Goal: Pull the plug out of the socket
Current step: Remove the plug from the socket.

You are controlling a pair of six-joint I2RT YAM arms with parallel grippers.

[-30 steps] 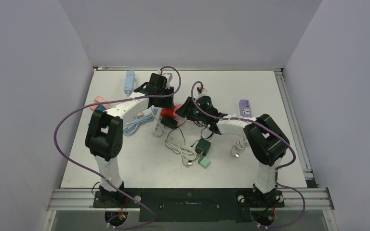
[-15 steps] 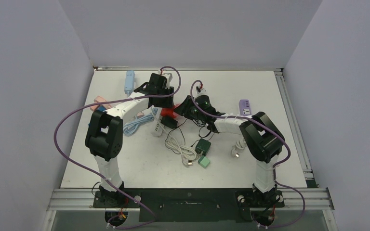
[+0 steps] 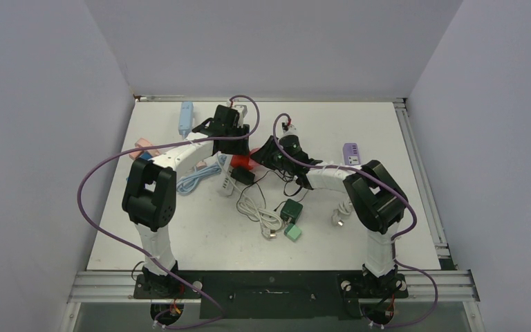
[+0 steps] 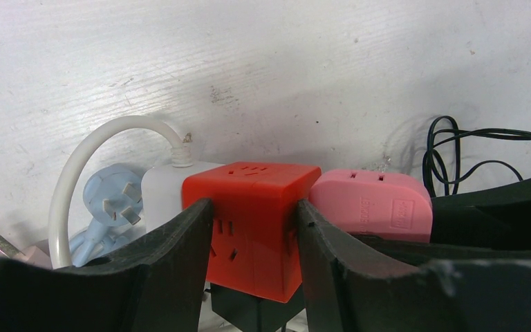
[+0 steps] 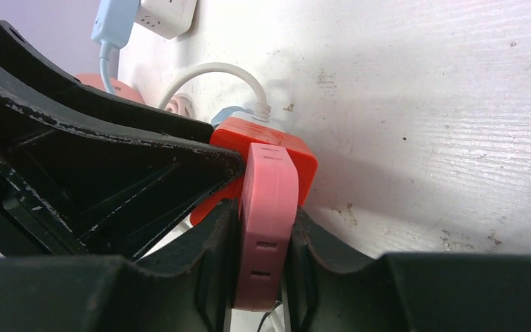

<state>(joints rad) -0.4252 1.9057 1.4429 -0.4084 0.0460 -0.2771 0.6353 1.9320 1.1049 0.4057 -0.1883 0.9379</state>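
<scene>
On the white counter (image 3: pixel 387 228), toward its far middle, the left pincer (image 4: pixel 252 238) pinches the red socket cube (image 4: pixel 249 194) from both sides while the right pincer (image 5: pixel 263 225) clamps the pink plug (image 5: pixel 269 187) seated in its side

socket (image 4: pixel 252 221): red plast, glossy | plug (image 4: pixel 373 204): pink plast, matt | tbl (image 4: pixel 318 83): wht, scuffed

White, scuffed desk (image 3: pixel 200 235) strewn with a pale blue plastic power strip (image 3: pixel 186 117) far left, a purple socket block (image 3: pixel 352 155) right, a red plastic socket cube (image 3: pixel 240 162) mid-desk, a coiled white cable (image 3: pixel 256 211), and nearer, a dark green cube (image 3: pixel 292 209) touching a light green cube (image 3: pixel 292 232).
</scene>
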